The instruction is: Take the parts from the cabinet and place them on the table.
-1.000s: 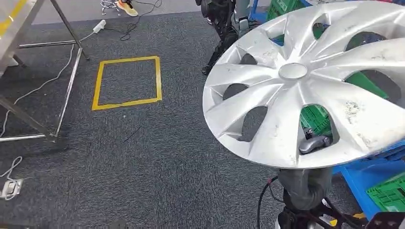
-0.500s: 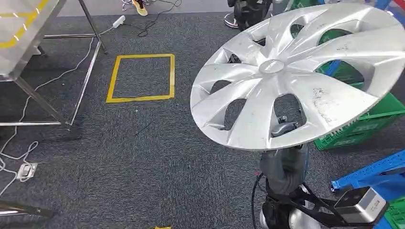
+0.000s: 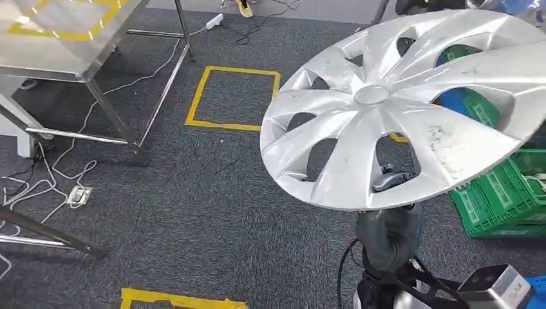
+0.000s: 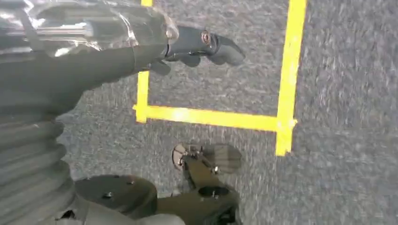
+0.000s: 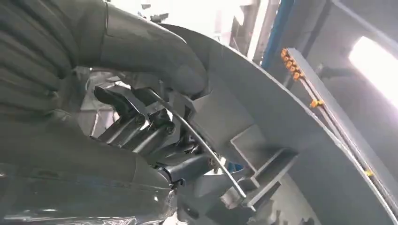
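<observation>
Fingers (image 5: pixel 141 129) of the right hand (image 5: pixel 155 117) clamp the silver hubcap (image 3: pixel 399 109) at frame right, face up, tilted toward lower left; left hand (image 4: pixel 197 44) fingers curled, empty.

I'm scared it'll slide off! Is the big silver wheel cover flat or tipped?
Tipped. The wheel cover slopes, its near-left rim lower, while the right hand grips it from underneath.
</observation>
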{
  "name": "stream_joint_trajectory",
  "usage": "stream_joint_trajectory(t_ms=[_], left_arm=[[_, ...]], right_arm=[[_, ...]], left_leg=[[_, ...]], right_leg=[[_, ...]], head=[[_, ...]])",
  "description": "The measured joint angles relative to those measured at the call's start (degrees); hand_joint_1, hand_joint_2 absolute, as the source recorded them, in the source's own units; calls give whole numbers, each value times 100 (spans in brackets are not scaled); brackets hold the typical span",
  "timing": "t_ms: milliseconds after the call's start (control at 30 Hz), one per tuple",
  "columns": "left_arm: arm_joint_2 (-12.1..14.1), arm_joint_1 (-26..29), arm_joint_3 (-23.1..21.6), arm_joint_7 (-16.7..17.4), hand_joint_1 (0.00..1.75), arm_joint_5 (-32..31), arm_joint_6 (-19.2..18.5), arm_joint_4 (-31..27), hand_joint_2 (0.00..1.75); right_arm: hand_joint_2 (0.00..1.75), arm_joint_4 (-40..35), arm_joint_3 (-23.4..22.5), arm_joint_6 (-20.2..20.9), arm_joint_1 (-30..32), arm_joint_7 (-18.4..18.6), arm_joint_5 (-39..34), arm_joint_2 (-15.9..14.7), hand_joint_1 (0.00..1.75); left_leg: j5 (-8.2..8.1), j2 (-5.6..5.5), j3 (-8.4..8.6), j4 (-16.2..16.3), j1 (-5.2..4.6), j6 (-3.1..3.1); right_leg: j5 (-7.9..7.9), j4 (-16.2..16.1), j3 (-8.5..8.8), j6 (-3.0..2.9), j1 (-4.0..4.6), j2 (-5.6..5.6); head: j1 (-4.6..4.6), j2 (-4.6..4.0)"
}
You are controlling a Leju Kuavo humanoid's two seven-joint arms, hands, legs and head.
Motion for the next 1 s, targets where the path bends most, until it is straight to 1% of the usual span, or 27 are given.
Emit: stream_joint_trajectory(t_ms=[33,67,100,133,167,233,267,300,333,367,400,433,467,500,533,600,633,667,700,733,767,800,833,900,933,967,1000], left_arm=[[-4,7,0,-2,0,0,-2,2,175],[-7,18,-2,-11,0,0,0,2,175],[2,23,-2,-11,0,2,0,4,175],[0,33,-2,-13,0,7,0,4,175],[0,24,-2,-13,0,7,0,4,175],[0,18,-2,-13,0,9,0,4,175],[0,25,-2,-13,0,9,0,4,175],[0,32,-2,-13,0,9,0,4,175],[-2,35,-2,-13,0,9,0,4,175],[-2,34,-2,-13,0,9,0,4,175],[-2,31,-2,-15,0,9,0,4,175],[-2,29,-2,-15,0,9,0,2,175],[-15,26,-2,-15,0,9,0,-7,175],[-15,28,-2,-15,0,9,0,-13,175],[-9,34,-2,-15,0,9,0,-11,175],[2,31,-2,-15,0,9,0,-11,175],[0,33,-2,-15,0,11,0,-13,175],[0,29,-2,-15,0,11,0,-13,175],[-4,21,-2,-13,0,11,0,-13,175],[-7,17,-2,-7,0,13,0,-15,175],[-11,17,-2,4,0,15,0,-15,175],[-11,18,-2,33,0,18,0,-15,175],[-11,20,-2,61,0,31,0,-15,175],[-13,19,-2,116,0,50,0,-15,175],[-22,21,-2,131,0,52,0,-15,175],[-33,13,-2,133,0,52,0,-15,175],[-37,5,-2,138,0,52,0,-17,175]], right_arm=[[175,-4,9,0,-4,0,0,0,175],[175,-4,15,0,-11,0,0,-4,175],[175,-9,17,0,-15,0,0,0,175],[175,-4,22,-2,-14,0,0,4,175],[175,-15,22,-4,-19,-4,0,7,175],[175,-20,22,-4,-19,-9,2,2,175],[175,-17,24,-4,-16,-9,2,2,175],[175,-15,24,-4,-10,-9,0,2,175],[175,-15,26,-4,-7,-9,0,2,175],[175,-15,31,-4,-8,-9,0,2,175],[175,-17,35,-4,-11,-9,0,2,175],[175,-17,37,-4,-20,-9,0,2,175],[175,-20,35,-4,-33,-9,0,0,175],[175,-20,39,-4,-48,-9,2,0,175],[175,-24,46,-4,-45,-9,2,0,175],[175,-24,52,-4,-46,-9,2,-2,175],[175,-24,59,-4,-49,-9,0,-2,175],[175,-31,66,-4,-43,-9,0,-2,175],[175,-33,74,-4,-41,-9,-2,-2,175],[175,-31,83,0,-43,-11,-7,-2,175],[175,-28,94,7,-41,-11,-9,-4,175],[175,-22,101,17,-42,-9,-20,-4,175],[175,-13,109,22,-44,-9,-31,-4,175],[175,-2,122,26,-47,-9,-50,-4,175],[175,0,125,33,-49,-9,-55,-7,175],[175,2,129,39,-54,-9,-57,-7,175],[175,-2,133,42,-63,-11,-57,-4,175]], left_leg=[[13,-54,-13,-8,11,-22],[40,-114,-18,-33,8,-63],[-1,-11,-23,-13,-13,-62],[-127,418,-82,119,-48,-101],[-348,545,-249,450,-17,-150],[-738,541,-675,1321,61,-235],[-803,531,-822,1604,94,-278],[-743,532,-842,1631,128,-308],[-575,544,-742,1438,157,-345],[-322,593,-494,1003,182,-380],[-79,693,-190,477,199,-401],[-40,942,9,83,193,-416],[-84,1060,37,50,136,-337],[-78,940,19,58,128,-242],[-84,940,2,58,115,-205],[-63,810,7,42,94,-110],[-57,761,7,37,108,-90],[-56,702,8,37,105,-56],[-52,646,8,38,97,-42],[-50,582,6,40,83,-25],[-50,511,6,40,65,-6],[-48,439,13,41,50,-3],[-48,354,24,41,40,-2],[-46,189,58,42,31,-1],[-46,127,60,41,34,-2],[-40,66,31,54,8,-20],[-20,3,-12,68,31,-51]], right_leg=[[-13,-24,9,-17,11,-45],[-12,-81,31,-31,13,-109],[52,-212,89,-23,-52,-194],[73,-274,139,-26,-43,-247],[81,-287,145,-38,-40,-309],[71,-279,143,-38,-40,-444],[65,-277,142,-29,-43,-511],[58,-271,143,-18,-50,-567],[44,-256,143,4,-61,-622],[17,-226,145,44,-76,-677],[-17,-184,151,82,-91,-726],[-55,-136,154,131,-92,-767],[-98,-85,133,188,-49,-784],[-99,-84,135,202,-51,-804],[-101,-88,147,213,-55,-849],[-144,-88,148,280,-99,-912],[-238,0,138,307,-124,-755],[-456,300,8,304,-125,-574],[-696,768,-195,297,-118,-479],[-895,1241,-413,292,-116,-428],[-1020,1645,-609,276,-113,-410],[-986,1784,-688,255,-107,-402],[-808,1651,-649,217,-96,-392],[-220,762,-293,127,-67,-297],[23,285,-104,90,-57,-135],[-31,139,-49,69,-71,62],[-47,18,-15,85,-71,24]], head=[[39,0],[41,0],[41,0],[7,0],[-46,0],[-90,0],[-109,0],[-127,0],[-153,0],[-164,0],[-186,0],[-208,0],[-268,0],[-230,0],[-188,0],[-195,0],[-180,0],[-158,0],[-127,0],[-99,0],[-77,0],[-51,0],[-29,0],[17,0],[35,0],[10,0],[22,0]])
